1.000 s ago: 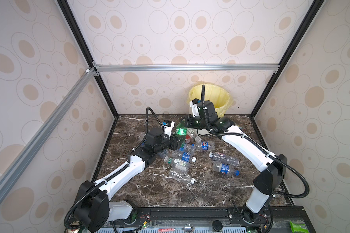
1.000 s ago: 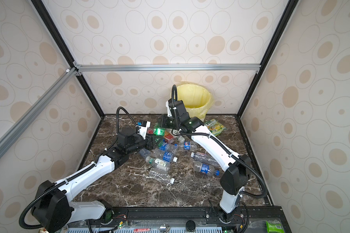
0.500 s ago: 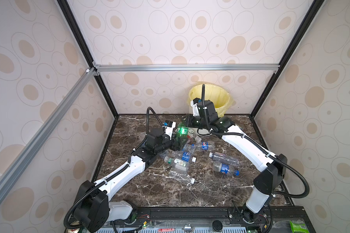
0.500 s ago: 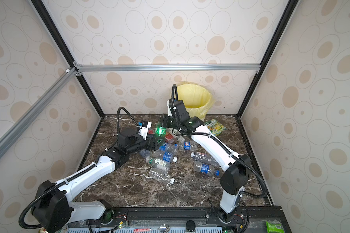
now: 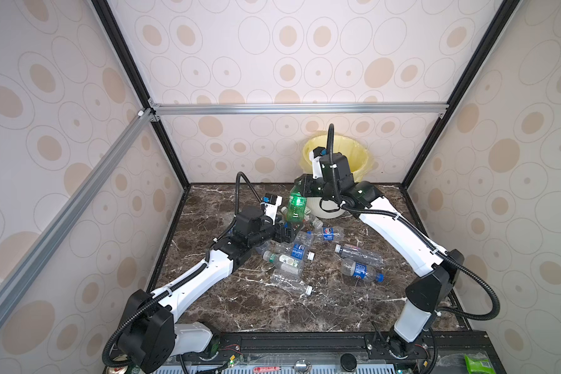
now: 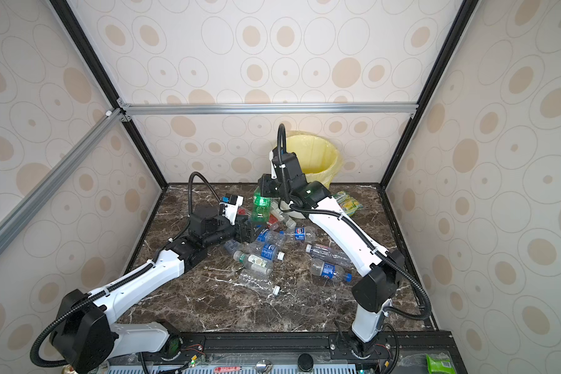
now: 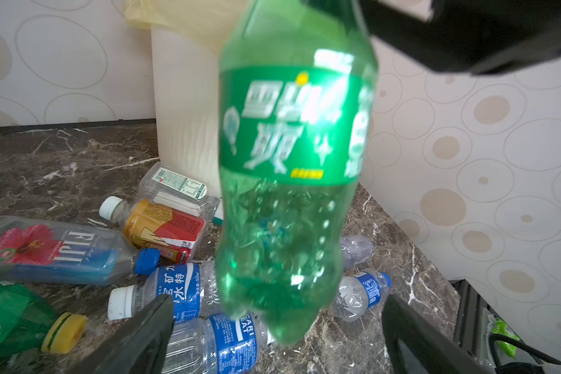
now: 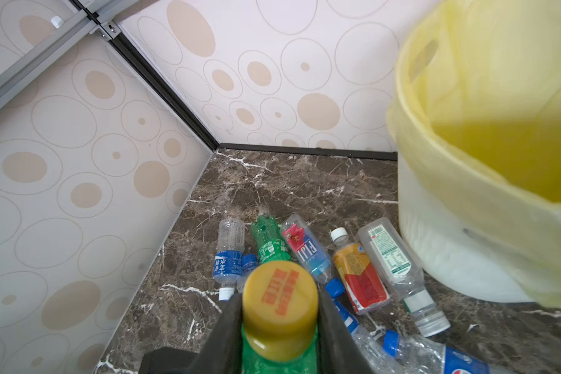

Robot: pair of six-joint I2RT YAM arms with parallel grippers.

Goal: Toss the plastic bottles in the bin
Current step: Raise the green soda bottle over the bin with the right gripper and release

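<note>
The walls (image 5: 272, 48) all around are cream with tan ovals, and grey metal bars (image 5: 298, 108) run along them; the floor (image 5: 272, 311) is dark brown stone with thin white lines; the bin (image 5: 361, 158) stands at the back by the wall, white, with a yellow bag folded over its rim; many bottles (image 5: 297, 255) lie on their sides on the floor in front of the bin, mostly clear with blue labels. A top view shows a green and yellow snack packet (image 6: 348, 203) on the floor just beside the bin, which the right wrist view does not show; the right wrist view looks down into the yellow bag and onto a yellow cap (image 8: 280, 291), which the top views do not show; the left wrist view shows an orange-red bottle (image 7: 166, 228) lying close to the bin's white wall. The right claw (image 8: 279, 311) is pinching the green bottle (image 7: 292, 162) at its neck, just under the yellow cap, with one finger on each side; the bottle hangs upright in the air above the pile, in front of the bin and not over it. The left claw (image 7: 276, 338) is spread wide; its two black fingers (image 7: 136, 340) stand on either side of the bottle's bottom end, with a gap on each side.
</note>
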